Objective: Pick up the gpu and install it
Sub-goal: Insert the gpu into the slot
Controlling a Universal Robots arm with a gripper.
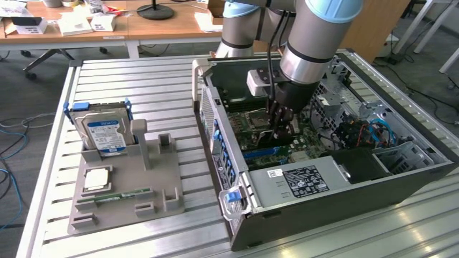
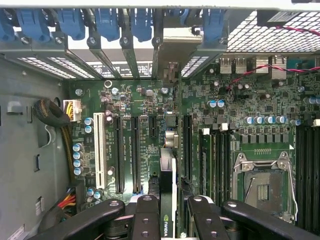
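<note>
Inside the open computer case (image 1: 323, 209), my gripper (image 1: 281, 129) hangs low over the green motherboard (image 1: 251, 121). It is shut on the gpu (image 1: 277, 141), which shows as a dark card below the fingers. In the wrist view the gpu (image 2: 167, 165) stands edge-on between the two black fingers (image 2: 147, 215), with a small logo on its edge. Its silver end bracket (image 2: 172, 47) reaches the case's rear slot openings. The card sits over the motherboard, in line with the long black expansion slots (image 2: 135, 150); whether it is seated I cannot tell.
A grey holder (image 1: 126, 199) on the slatted table at the exterior view's left carries a hard drive (image 1: 104, 131), a RAM stick (image 1: 115, 196) and a square chip (image 1: 97, 180). The CPU socket (image 2: 260, 185), blue slot latches (image 2: 107, 22) and cable bundles (image 2: 50, 112) surround the card.
</note>
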